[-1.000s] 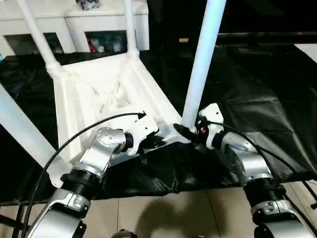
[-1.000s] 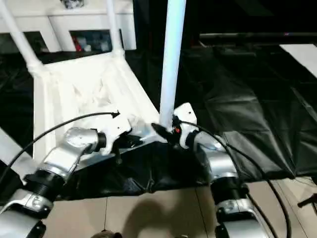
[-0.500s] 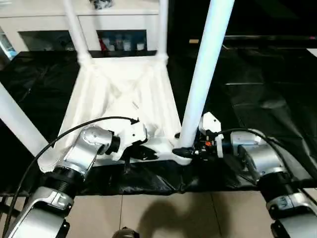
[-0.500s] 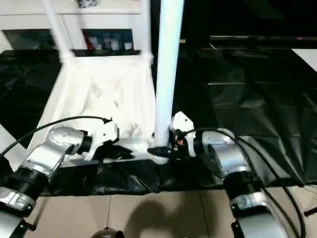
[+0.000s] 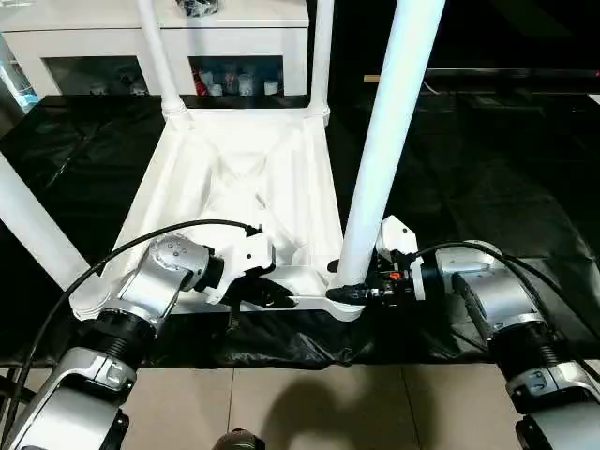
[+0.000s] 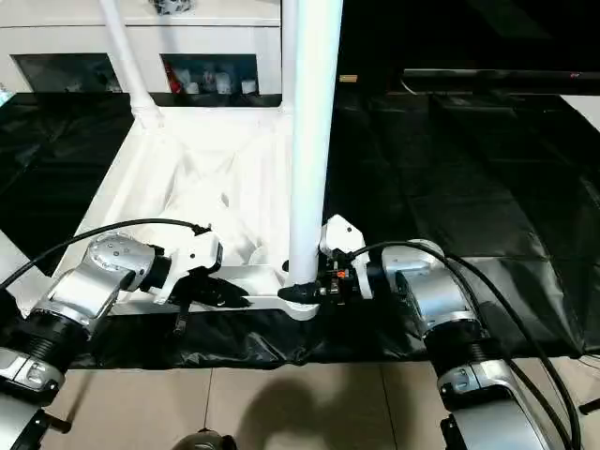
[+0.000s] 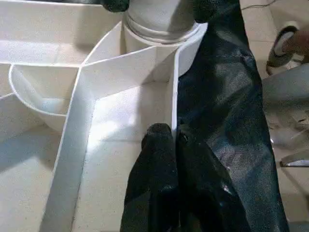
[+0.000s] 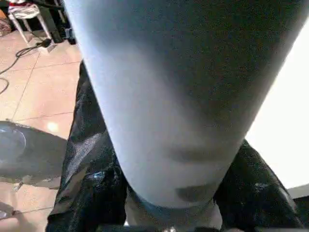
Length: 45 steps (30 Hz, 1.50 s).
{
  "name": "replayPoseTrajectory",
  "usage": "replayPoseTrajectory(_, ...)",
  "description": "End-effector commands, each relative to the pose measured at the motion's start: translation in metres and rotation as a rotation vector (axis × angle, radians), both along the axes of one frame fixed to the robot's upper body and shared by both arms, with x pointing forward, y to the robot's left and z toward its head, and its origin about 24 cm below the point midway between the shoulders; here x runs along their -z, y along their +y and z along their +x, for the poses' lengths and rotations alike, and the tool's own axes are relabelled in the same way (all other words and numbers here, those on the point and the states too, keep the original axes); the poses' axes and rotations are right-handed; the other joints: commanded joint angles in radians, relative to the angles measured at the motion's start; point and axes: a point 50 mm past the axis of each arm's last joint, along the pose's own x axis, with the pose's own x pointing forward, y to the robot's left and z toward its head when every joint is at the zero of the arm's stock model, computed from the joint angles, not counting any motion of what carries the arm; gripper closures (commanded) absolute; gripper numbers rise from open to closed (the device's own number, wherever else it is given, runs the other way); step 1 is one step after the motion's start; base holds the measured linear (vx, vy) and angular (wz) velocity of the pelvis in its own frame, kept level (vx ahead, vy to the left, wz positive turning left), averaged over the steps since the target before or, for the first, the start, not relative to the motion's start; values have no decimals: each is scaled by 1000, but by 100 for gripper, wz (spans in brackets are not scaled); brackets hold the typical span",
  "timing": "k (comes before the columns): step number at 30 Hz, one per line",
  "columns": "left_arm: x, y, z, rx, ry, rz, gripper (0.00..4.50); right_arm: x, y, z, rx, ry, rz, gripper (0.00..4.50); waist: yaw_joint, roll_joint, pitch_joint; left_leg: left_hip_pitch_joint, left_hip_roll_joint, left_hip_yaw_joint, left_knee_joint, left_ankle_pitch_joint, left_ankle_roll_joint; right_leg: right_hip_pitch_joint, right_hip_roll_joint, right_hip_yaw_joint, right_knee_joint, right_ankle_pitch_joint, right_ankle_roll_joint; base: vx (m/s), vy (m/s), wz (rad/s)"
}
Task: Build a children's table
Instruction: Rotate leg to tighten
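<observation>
The upturned tabletop (image 5: 234, 187) is lain on black sheeting (image 5: 487, 178). Its near rim is pinched by the closed left claw (image 5: 277, 296); the near-right leg (image 5: 389, 141) is clasped at its base by the right claw (image 5: 352, 292).

No text, label, brand, number or sign can be read anywhere in these views.
</observation>
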Motion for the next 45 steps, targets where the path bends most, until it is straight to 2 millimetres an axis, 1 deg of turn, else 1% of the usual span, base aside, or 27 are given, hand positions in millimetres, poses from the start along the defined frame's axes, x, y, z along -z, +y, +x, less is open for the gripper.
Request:
replayPoseTrajectory(1,-11,-11,17,-134,-109,-20,450,20,26,-10,20,83,40,248,-5,-3,-61,24,53,-22,-63,-252,32,38,-63,44,-64,-173,-245,0,0,0)
replayPoseTrajectory(2,-12,-14,19,-164,-122,-29,450,22,28,-6,97,67,45,249,-8,-4,-58,25,53,-24,-68,-286,16,36,-65,45,-69,-226,-236,0,0,0)
replayPoseTrajectory(4,-13,-20,22,-207,-143,-38,450,25,32,0,242,47,48,251,-13,-4,-52,30,50,-31,-74,-365,-19,34,-72,46,-84,-390,-190,0,0,0)
replayPoseTrajectory(7,-12,-38,20,-259,-172,-58,450,29,40,8,471,41,74,252,-24,-4,-48,34,50,-37,-79,-405,-49,29,-73,46,-93,-472,-159,0,0,0)
replayPoseTrajectory(9,-12,-43,20,-269,-175,-64,450,30,42,9,515,40,80,253,-40,-4,-49,32,46,-42,-80,-424,-52,30,-72,43,-99,-507,-133,0,0,0)
replayPoseTrajectory(10,-11,-51,18,-292,-182,-75,450,31,48,12,605,20,80,253,-43,-5,-50,30,45,-42,-80,-418,-48,31,-72,43,-99,-500,-130,0,0,0)
replayPoseTrajectory(11,-9,-59,16,-315,-187,-85,450,31,54,15,683,10,77,253,-50,0,-50,25,47,-41,-82,-410,-49,29,-70,46,-98,-465,-135,0,0,0)
replayPoseTrajectory(12,-8,-68,14,-342,-203,-98,450,29,64,16,751,19,120,253,-55,-2,-51,28,44,-40,-81,-410,-49,27,-66,44,-98,-448,-140,0,0,0)
replayPoseTrajectory(16,-6,-75,11,-345,-203,-106,450,26,74,17,796,-4,155,253,-59,0,-56,25,42,-36,-77,-375,-30,29,-62,46,-93,-366,-155,0,0,0)
replayPoseTrajectory(17,-5,-76,9,-345,-204,-108,450,24,76,17,799,-23,157,253,-59,3,-58,23,43,-34,-77,-355,-25,30,-60,47,-88,-311,-165,0,0,0)
replayPoseTrajectory(18,-5,-77,9,-344,-204,-108,450,24,78,17,797,-27,164,198,-61,2,-60,21,42,-32,-76,-336,-19,33,-58,46,-84,-264,-176,0,0,0)
replayPoseTrajectory(20,-3,-78,7,-347,-205,-105,450,20,80,17,799,-29,195,198,-61,3,-60,20,42,-30,-74,-313,-6,38,-58,46,-81,-221,-187,0,0,0)
replayPoseTrajectory(21,-2,-76,5,-341,-209,-101,450,17,76,18,793,-31,217,178,-62,5,-61,20,41,-28,-73,-304,3,38,-58,47,-80,-204,-193,0,0,0)
replayPoseTrajectory(22,-2,-76,5,-341,-209,-101,450,17,76,18,793,-31,217,178,-62,5,-61,20,41,-28,-73,-304,3,38,-58,47,-80,-204,-193,0,0,0)
replayPoseTrajectory(23,-3,-72,4,-323,-213,-105,450,15,67,20,763,-50,209,155,-63,3,-62,17,40,-27,-71,-276,17,43,-57,45,-77,-177,-202,0,0,0)
replayPoseTrajectory(27,-5,-66,1,-260,-198,-122,450,15,53,19,653,-77,166,155,-64,5,-65,16,43,-27,-67,-243,34,46,-54,44,-70,-114,-222,0,0,0)
replayPoseTrajectory(29,-5,-60,-3,-207,-176,-119,450,15,45,16,535,-72,145,155,-63,3,-66,14,41,-26,-62,-222,50,51,-55,42,-65,-80,-240,0,0,0)
replayPoseTrajectory(31,-5,-55,-4,-174,-168,-116,450,15,40,13,442,-65,127,155,-63,4,-66,14,42,-24,-60,-216,58,49,-56,43,-64,-67,-250,0,0,0)
replayPoseTrajectory(33,-6,-47,-6,-130,-158,-114,450,14,35,7,309,-46,98,155,-52,5,-64,16,45,-22,-59,-217,68,49,-52,39,-64,-80,-255,0,0,0)
replayPoseTrajectory(35,-6,-44,-5,-120,-152,-111,450,13,32,5,255,-43,85,155,-49,5,-63,17,48,-21,-60,-227,64,46,-55,40,-64,-93,-256,0,0,0)
replayPoseTrajectory(36,-6,-39,-5,-108,-140,-107,450,13,30,4,210,-40,71,155,-46,0,-63,20,48,-21,-60,-244,59,46,-55,39,-66,-122,-255,0,0,0)
replayPoseTrajectory(38,-6,-32,-4,-95,-122,-102,450,13,28,1,136,-19,55,155,-43,4,-60,20,49,-22,-63,-269,48,44,-57,41,-69,-173,-248,0,0,0)
replayPoseTrajectory(41,-5,-25,-4,-74,-104,-89,450,13,26,-3,44,23,36,155,-38,0,-60,22,49,-23,-64,-280,38,43,-57,41,-71,-207,-238,0,0,0)
replayPoseTrajectory(42,-6,-21,-3,-64,-98,-81,450,14,25,-6,-2,44,18,179,-37,2,-60,22,50,-23,-65,-282,38,42,-57,42,-71,-208,-238,0,0,0)
replayPoseTrajectory(43,-6,-18,-3,-51,-92,-74,450,14,23,-7,-36,59,3,179,-37,-8,-60,22,50,-21,-64,-280,40,42,-56,42,-71,-207,-237,0,0,0)
replayPoseTrajectory(44,-7,-17,-3,-43,-89,-70,450,15,23,-8,-56,68,-7,187,-32,-3,-61,22,51,-22,-63,-266,41,41,-59,44,-68,-197,-241,0,0,0)
replayPoseTrajectory(45,-7,-17,-3,-43,-89,-70,450,15,23,-8,-56,68,-7,187,-29,-3,-62,25,51,-22,-63,-262,40,40,-59,44,-68,-192,-242,0,0,0)
